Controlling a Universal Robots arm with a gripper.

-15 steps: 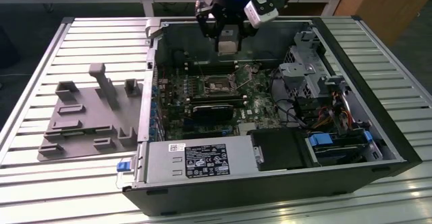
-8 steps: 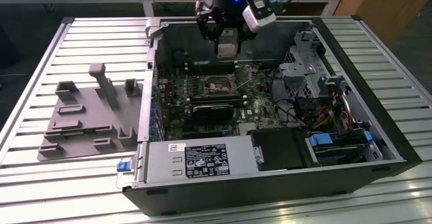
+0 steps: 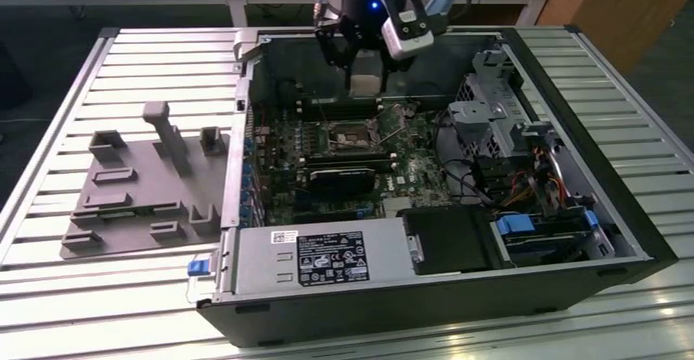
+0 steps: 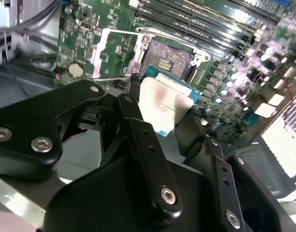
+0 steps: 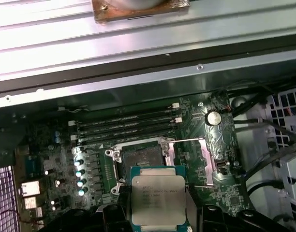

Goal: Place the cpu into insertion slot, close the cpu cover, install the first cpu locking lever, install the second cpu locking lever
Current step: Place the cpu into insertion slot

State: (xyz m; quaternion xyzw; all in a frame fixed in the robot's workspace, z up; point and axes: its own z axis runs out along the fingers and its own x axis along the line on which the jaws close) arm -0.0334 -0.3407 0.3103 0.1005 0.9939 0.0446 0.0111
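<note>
Open PC case (image 3: 434, 311) sits on a slatted metal table (image 3: 65, 92). The gripper (image 3: 366, 80) has the square cpu (image 5: 157, 200) pinched between its fingers (image 4: 138, 140), metal top up. In the exterior view it's at 12 o'clock from the insertion slot (image 3: 353, 136).

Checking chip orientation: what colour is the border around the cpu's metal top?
Teal-blue, edging the silver cpu; clearest in the first wrist view.

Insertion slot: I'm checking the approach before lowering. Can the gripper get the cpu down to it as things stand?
Probably yes. The cpu cover is swung open beside the insertion slot, whose centre lies bare, and the gripper holds the cpu near it with nothing between.
</note>
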